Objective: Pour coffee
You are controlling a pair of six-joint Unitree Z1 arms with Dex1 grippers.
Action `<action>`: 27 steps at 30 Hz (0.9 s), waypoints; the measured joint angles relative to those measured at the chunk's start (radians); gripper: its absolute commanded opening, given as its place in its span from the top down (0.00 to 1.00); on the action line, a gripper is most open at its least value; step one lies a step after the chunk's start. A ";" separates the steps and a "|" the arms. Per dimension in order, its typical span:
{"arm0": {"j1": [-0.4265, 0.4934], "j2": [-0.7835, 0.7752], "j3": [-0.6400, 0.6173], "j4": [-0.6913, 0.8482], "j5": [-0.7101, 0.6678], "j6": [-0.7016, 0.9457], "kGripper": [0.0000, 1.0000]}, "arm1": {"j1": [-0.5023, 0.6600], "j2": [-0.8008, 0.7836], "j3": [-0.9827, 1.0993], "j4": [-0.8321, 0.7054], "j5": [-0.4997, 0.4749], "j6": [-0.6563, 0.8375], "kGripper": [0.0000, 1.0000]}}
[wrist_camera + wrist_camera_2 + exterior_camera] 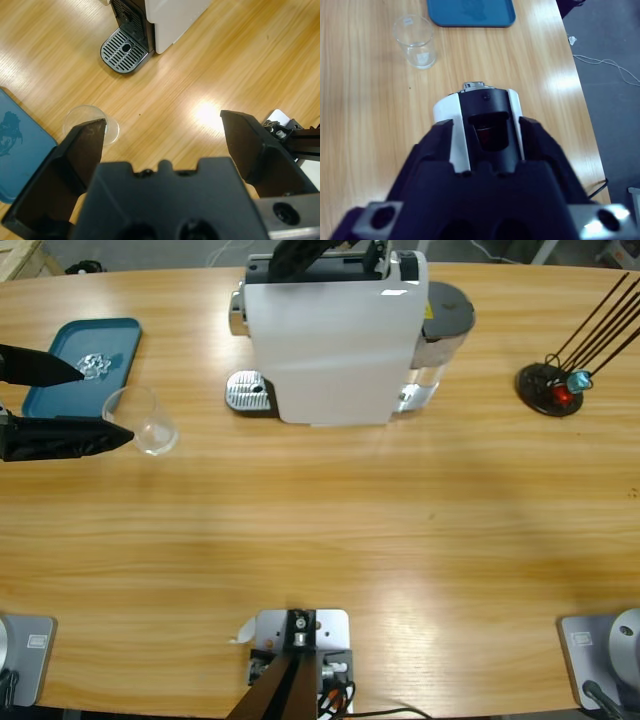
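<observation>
High view: one long wooden table (350, 540). At upper centre, one white coffee machine (335, 340), with one slotted metal drip tray (248, 393) at its left foot. Above the machine's top, at the frame's upper edge, the right gripper (330, 255). At the left edge, the left gripper (105, 402), spread wide, one black tip over the blue tray (60, 390), the other just beside one clear glass cup (150, 425). On the blue tray, one small shiny wet-looking patch. At far right, one black capsule stand (548, 390) with thin rods, holding one red and one blue capsule.

Left wrist view: left gripper (162, 122) released, gaping over bare wood. Glass cup (112, 131) partly behind the left-hand tip; blue tray (20, 150) at lower left; drip tray (125, 50) and coffee machine (170, 20) at the top.

Right wrist view: right gripper (487, 127) around the machine's black-and-white head (485, 102); released. One glass cup (416, 40) at upper left, see-through throughout; coffee not to be made out. One blue tray (470, 12) at the top.
</observation>
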 measured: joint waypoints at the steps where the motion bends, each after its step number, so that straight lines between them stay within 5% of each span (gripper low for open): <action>1: 0.000 0.000 0.000 0.000 -0.001 0.000 0.00 | 0.001 0.000 0.000 0.000 0.000 0.000 0.20; 8: 0.000 0.000 0.000 0.000 -0.007 0.000 0.00 | 0.056 -0.023 0.000 0.002 0.000 0.056 0.19; 10: 0.000 0.000 0.000 0.000 -0.007 0.000 0.00 | 0.121 -0.051 0.000 0.004 -0.010 0.158 0.18; 12: 0.000 0.000 -0.001 0.000 -0.007 0.000 0.01 | 0.191 -0.093 0.004 0.004 -0.067 0.300 0.05; 13: 0.000 0.000 -0.001 0.000 -0.007 0.000 0.01 | 0.212 -0.117 0.015 0.004 -0.105 0.379 0.08; 14: 0.000 0.000 -0.002 0.000 -0.007 0.000 0.01 | 0.225 -0.140 0.037 0.004 -0.149 0.464 0.25; 17: 0.000 0.000 -0.003 0.000 -0.007 -0.001 0.01 | 0.248 -0.210 0.126 0.000 -0.306 0.660 0.99; 22: 0.000 0.000 -0.006 0.000 -0.007 -0.016 0.01 | 0.259 -0.349 0.289 -0.007 -0.543 0.981 1.00; 27: 0.000 -0.002 -0.007 0.000 -0.007 -0.038 0.02 | 0.259 -0.479 0.392 0.001 -0.574 1.289 1.00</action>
